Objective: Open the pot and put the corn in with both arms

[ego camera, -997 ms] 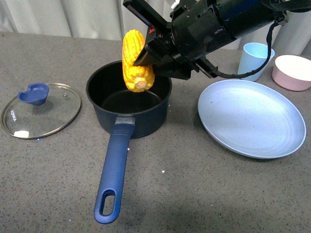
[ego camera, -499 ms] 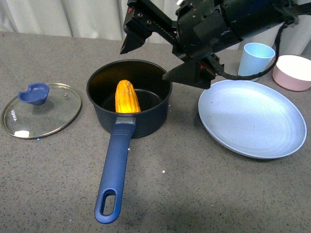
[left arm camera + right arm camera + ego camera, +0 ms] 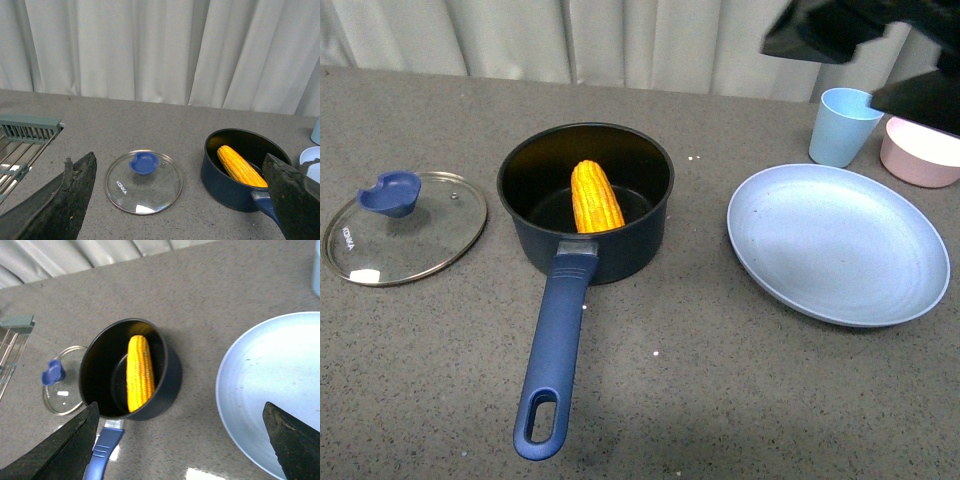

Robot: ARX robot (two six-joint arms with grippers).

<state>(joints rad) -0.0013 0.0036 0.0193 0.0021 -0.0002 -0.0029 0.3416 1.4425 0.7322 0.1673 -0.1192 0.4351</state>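
The dark navy pot [image 3: 620,250] stands open mid-table, its long blue handle [image 3: 555,350] pointing toward me. The yellow corn [image 3: 596,197] lies inside it, leaning on the far wall. The glass lid [image 3: 415,240] with a blue knob lies flat to the pot's left. My right gripper [image 3: 820,72] is open and empty, high at the upper right, above the cup. Its view shows the pot [image 3: 167,385] and corn [image 3: 139,372] below its open gripper [image 3: 181,405]. My left gripper [image 3: 179,157] is open and empty, held back from the lid [image 3: 150,192] and the pot [image 3: 220,180].
A pale blue plate [image 3: 840,245] lies right of the pot. A light blue cup [image 3: 842,127] and a pink bowl [image 3: 925,150] stand behind it. A green dish rack [image 3: 25,130] sits at the far left. Curtains hang behind the table.
My right gripper let go of the corn over the pot. The corn dropped in and settled. The right arm then pulled up and away to the right.
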